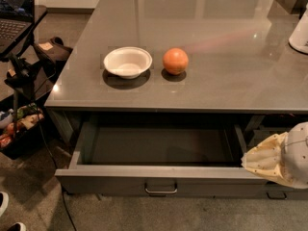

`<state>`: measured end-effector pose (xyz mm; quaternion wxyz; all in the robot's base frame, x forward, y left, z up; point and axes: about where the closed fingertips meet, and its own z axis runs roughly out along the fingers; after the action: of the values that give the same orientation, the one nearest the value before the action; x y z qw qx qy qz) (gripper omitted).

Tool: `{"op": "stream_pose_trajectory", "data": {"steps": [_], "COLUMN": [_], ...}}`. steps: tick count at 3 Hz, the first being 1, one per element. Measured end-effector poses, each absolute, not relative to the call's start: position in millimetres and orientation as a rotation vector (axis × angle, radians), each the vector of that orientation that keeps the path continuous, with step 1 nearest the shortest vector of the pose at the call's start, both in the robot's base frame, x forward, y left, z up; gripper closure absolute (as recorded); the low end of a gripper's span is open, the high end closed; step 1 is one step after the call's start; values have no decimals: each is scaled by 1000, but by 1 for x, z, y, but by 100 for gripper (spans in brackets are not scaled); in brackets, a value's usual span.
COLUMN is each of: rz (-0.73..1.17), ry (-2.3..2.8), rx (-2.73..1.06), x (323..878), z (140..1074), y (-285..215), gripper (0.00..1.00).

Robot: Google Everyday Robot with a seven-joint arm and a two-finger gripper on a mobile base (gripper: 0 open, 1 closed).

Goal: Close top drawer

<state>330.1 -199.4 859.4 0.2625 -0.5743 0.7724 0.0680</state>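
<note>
The top drawer (115, 185) stands pulled well out from under the grey table top (216, 76). Its dark inside shows nothing in it, and its lighter rim and small metal loop handle (161, 189) face me. My gripper (246, 161), with pale yellow fingers pressed together into one wedge, is at the right end of the drawer's front rim. Its tip is at or just over the rim's inner right corner. It holds nothing.
A white bowl (127, 61) and an orange (175, 60) sit on the table top. A white appliance (301, 32) is at the right edge. A laptop (14, 13), a black bag (50, 52) and a crate of items (14, 131) crowd the space at left. Another drawer handle (276, 195) shows low right.
</note>
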Motion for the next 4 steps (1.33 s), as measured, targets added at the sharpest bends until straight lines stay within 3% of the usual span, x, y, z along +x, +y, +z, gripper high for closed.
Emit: {"op": "stream_pose_trajectory", "data": {"steps": [1, 3, 4], "rz": [195, 386, 388], "ry": [2069, 1960, 1884], "rx": [-1526, -1311, -1345], "x": [318, 309, 313], "z": [835, 728, 721], "y": [-196, -178, -174], "gripper": [100, 100, 100]}}
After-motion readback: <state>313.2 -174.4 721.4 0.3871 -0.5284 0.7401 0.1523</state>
